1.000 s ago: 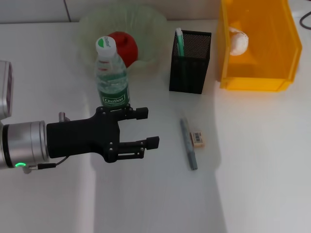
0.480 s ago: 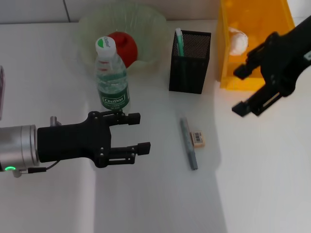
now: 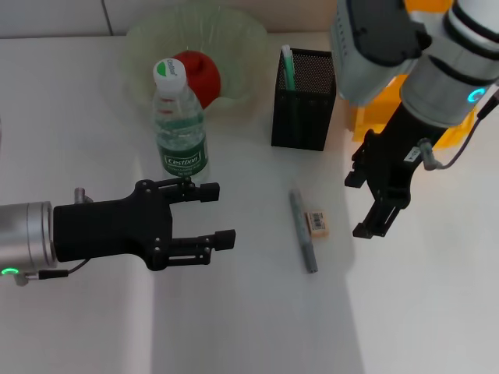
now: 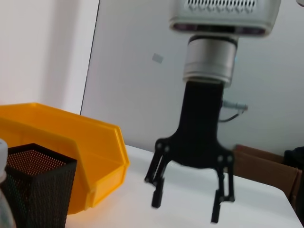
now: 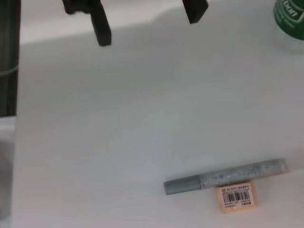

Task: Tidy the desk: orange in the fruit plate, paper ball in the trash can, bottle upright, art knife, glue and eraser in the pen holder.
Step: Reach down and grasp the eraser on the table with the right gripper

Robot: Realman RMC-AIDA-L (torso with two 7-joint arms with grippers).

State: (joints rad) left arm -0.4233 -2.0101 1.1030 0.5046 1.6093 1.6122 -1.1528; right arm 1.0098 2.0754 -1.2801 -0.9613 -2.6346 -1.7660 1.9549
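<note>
The bottle (image 3: 179, 117) stands upright with the orange (image 3: 200, 74) behind it in the fruit plate (image 3: 148, 39). In the pen holder (image 3: 304, 101) stands a green-and-white stick (image 3: 287, 66). A slim grey stick (image 3: 302, 230), art knife or glue, lies on the table with the eraser (image 3: 316, 222) touching its side. My right gripper (image 3: 359, 204) hangs open just right of the eraser. My left gripper (image 3: 218, 213) is open below the bottle, holding nothing. My right arm covers most of the trash can (image 3: 365, 128); the paper ball is hidden.
The right wrist view looks down on the grey stick (image 5: 228, 175), the eraser (image 5: 236, 197) and the left gripper (image 5: 147, 19) beyond them. The left wrist view shows the right gripper (image 4: 186, 209), the trash can (image 4: 71, 142) and the pen holder (image 4: 33, 185).
My right arm has swung in from the right, over the trash can, down beside the eraser. My left gripper has drawn back a little from the bottle, still open.
</note>
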